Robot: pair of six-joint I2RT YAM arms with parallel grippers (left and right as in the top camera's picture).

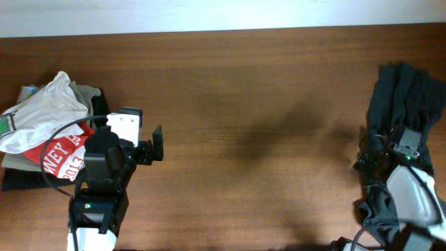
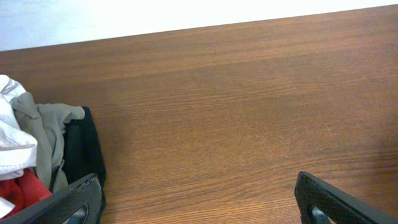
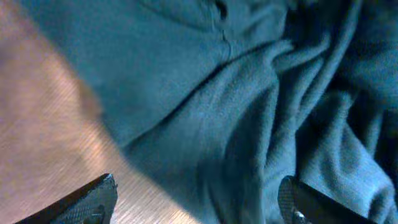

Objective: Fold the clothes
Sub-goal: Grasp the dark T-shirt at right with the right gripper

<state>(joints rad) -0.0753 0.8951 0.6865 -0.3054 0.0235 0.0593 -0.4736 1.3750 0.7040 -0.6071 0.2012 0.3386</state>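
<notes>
From above, the dark charcoal shirt (image 1: pixel 408 87) lies bunched in long folds against the right edge of the worktop (image 1: pixel 244 84), nearer the far right corner. A heap of other clothes sits at the left edge: a white-and-red garment (image 1: pixel 49 118) with white lettering on top, with darker cloth under it.

The right wrist view is the only one that shows the charcoal shirt (image 3: pixel 249 106) close up. It is soft and creased and fills most of the frame, with a blurred strip of worktop (image 3: pixel 37 124) at the left. The left wrist view looks across bare wood to the far edge. It also shows something the overhead barely does: a grey-olive piece (image 2: pixel 46 137) and a black garment (image 2: pixel 84 149) tucked against the white-and-red one (image 2: pixel 12 149).

The left arm reaches up from the near left corner and is bent over at the wrist. The left gripper (image 1: pixel 134 132) hovers just beside the heap, released, its fingers spread wide with nothing between them. One finger (image 2: pixel 68 202) is well above the black cloth.

The right arm rises from the near right corner. The right gripper (image 1: pixel 380 148) is over the near end of the charcoal shirt, also released, with its fingers (image 3: pixel 84 199) set wide apart above the fabric. I cannot tell whether they touch it.
</notes>
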